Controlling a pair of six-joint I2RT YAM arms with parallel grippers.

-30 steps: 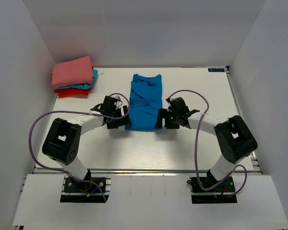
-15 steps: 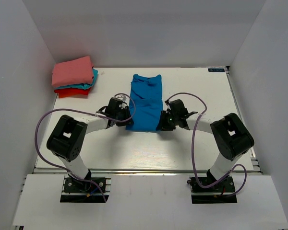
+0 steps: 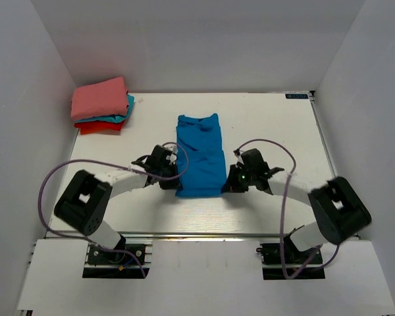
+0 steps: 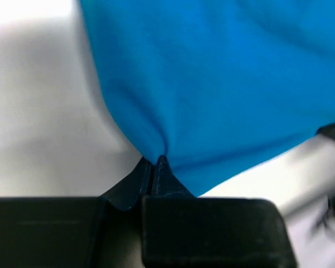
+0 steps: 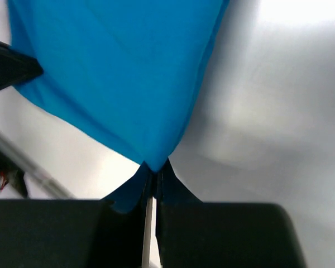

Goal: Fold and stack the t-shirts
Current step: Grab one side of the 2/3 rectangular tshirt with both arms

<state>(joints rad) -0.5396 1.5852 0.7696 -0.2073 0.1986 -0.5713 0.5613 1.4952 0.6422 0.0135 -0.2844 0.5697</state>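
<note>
Open table [image 3: 270, 125] right of blue shirt [image 3: 199, 155]; folded pile [image 3: 102, 105] apparently blocks far-left corner.

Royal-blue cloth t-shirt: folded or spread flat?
Partly folded: the royal-blue cloth t-shirt forms a narrow strip, no sleeves showing, near corners pinched by the left gripper and right gripper.

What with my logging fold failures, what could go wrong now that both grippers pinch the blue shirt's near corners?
The left gripper and right gripper each hold only a small tip of the blue t-shirt; one may slip, skewing the fold. The cloth looks wrinkled toward its far end, so creases may get folded in.
</note>
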